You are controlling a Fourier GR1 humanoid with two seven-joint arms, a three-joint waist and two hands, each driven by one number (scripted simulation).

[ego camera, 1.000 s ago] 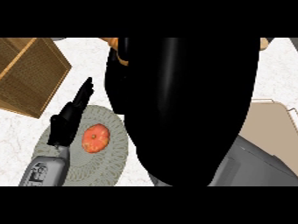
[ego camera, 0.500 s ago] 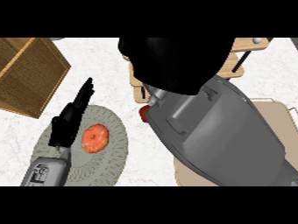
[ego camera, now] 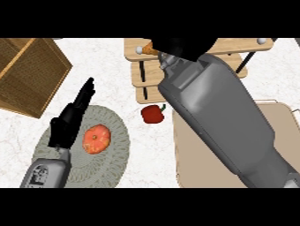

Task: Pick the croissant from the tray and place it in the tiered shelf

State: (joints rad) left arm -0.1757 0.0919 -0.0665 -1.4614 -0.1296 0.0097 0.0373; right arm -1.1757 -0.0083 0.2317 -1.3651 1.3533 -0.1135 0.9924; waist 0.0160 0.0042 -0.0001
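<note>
At your far left sits the wicker box point(ego camera: 19, 73). Beside it your left hand point(ego camera: 68, 126) rests with its fingers straight, over the grey plate point(ego camera: 110, 167), which carries an orange fruit point(ego camera: 96, 139). A red pepper point(ego camera: 154, 114) lies just below the tiered shelf point(ego camera: 144, 73). Your right hand point(ego camera: 182, 46) is curled round the croissant point(ego camera: 150, 48) above the shelf's top tier. Only a golden-brown tip shows, poking out leftward, so you cannot tell its long axis. The tray point(ego camera: 283, 123) lies at right.
</note>
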